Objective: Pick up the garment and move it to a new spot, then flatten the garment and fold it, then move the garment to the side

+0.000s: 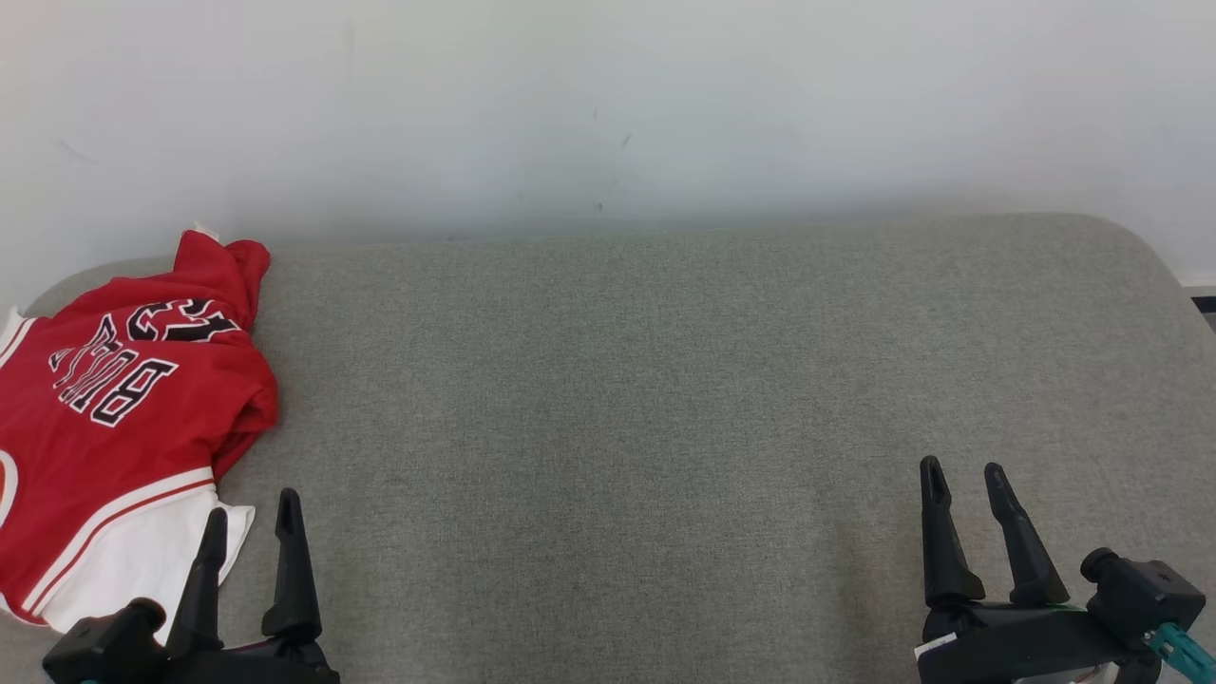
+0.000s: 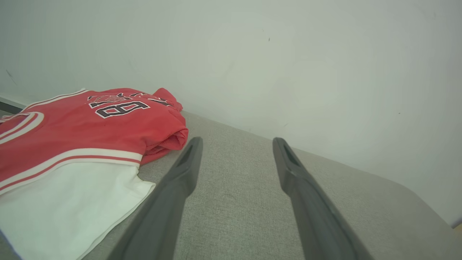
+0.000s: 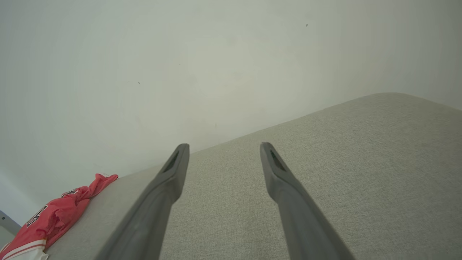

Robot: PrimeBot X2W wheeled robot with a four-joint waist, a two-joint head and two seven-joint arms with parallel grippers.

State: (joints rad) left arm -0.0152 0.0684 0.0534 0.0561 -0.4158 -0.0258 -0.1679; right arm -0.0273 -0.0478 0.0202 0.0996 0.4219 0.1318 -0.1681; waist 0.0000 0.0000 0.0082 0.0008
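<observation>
Tools nearest us: left gripper (image 1: 252, 508) and right gripper (image 1: 962, 470), both with jaws apart and empty, the left just beside the white hem of the garment (image 1: 123, 399), the right well apart from it. That garment, a red-and-white jersey, lies crumpled at the left end of the grey padded surface (image 1: 665, 380); we judge it light, soft, limp and somewhat slippery, best pinched at the white hem or a bunched red fold. Beyond it, the woven cover looks grippy enough to drag cloth, and a bare pale wall (image 1: 608, 114) closes the room.
</observation>
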